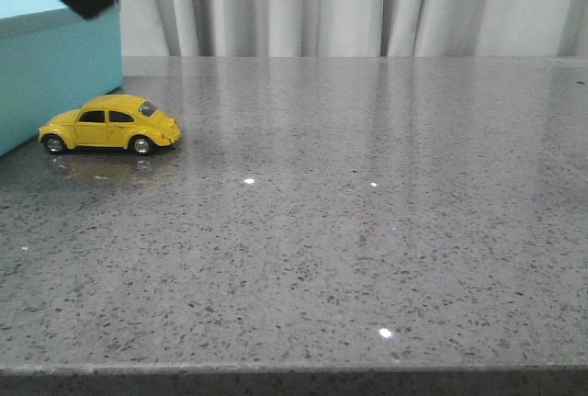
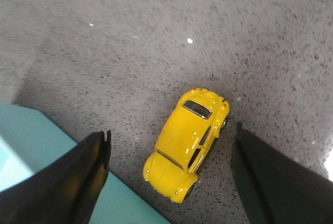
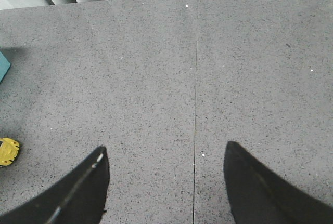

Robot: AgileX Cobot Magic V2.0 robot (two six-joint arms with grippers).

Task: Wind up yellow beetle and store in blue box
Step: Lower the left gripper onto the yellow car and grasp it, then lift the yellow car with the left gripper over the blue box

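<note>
**Beetle waits under the left hand**

Front: the yellow beetle [image 1: 109,125] stands on the grey worktop [image 1: 367,231], just beside the blue box [image 1: 55,70].

Left wrist: the left hand [image 2: 171,182] hovers spread and empty; the car lies between its fingers, long axis running diagonally.

Right wrist: the right hand [image 3: 166,182], released, sits well apart, so the left is nearer

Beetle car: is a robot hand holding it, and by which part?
No. The beetle stands on the table beside the box. The left gripper is open above it; the right gripper is open, empty.
</note>
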